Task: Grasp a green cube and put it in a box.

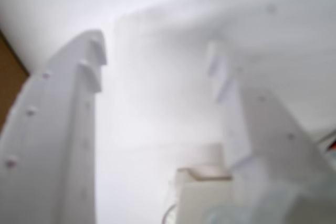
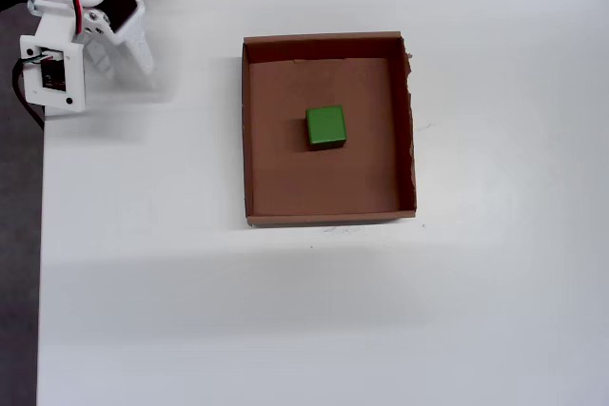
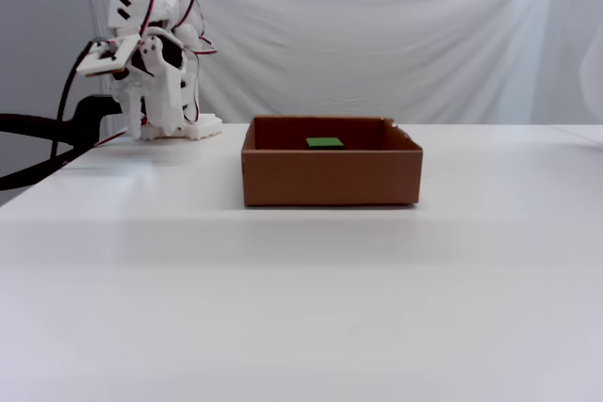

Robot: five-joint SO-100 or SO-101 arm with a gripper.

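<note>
Wrist view first: I see the gripper point(image 1: 157, 66) blurred, its two white fingers spread apart with nothing between them, only white table point(image 1: 157, 3) beyond and a brown sliver at the left edge.

Overhead view: the green cube point(image 2: 325, 127) is a small, plain, matte block sitting flat on the floor of the box point(image 2: 249, 130), near its middle. It has no long axis; its sides run nearly square with the box walls. The arm point(image 2: 81, 26) is folded at the top left corner, well apart from the box.

Fixed view: I see only the cube's top face point(image 3: 325, 143) over the near wall of the box point(image 3: 330, 178); the arm point(image 3: 151, 63) stands far left.
</note>
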